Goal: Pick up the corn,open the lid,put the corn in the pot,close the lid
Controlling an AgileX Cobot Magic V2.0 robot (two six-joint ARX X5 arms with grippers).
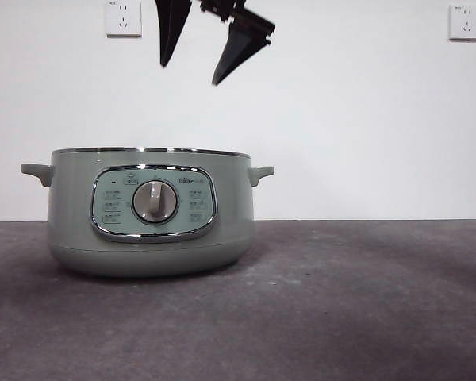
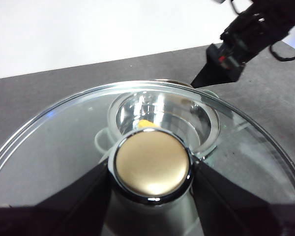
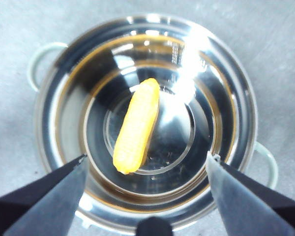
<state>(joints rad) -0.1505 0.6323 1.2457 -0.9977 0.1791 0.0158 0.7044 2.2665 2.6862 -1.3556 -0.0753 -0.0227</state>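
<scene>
Grey matte tabletop; corn (image 3: 136,127) in steel-lined pot (image 3: 54,103), right claw (image 3: 145,172) wide open, empty

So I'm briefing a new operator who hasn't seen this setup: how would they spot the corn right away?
Start at the big sage-green pot on the grey table. From above, its lid is off and its shiny steel inside is bare. The corn lies on the bottom near the middle, below the open right gripper: a short yellow-orange cob, the only coloured thing in there.
</scene>
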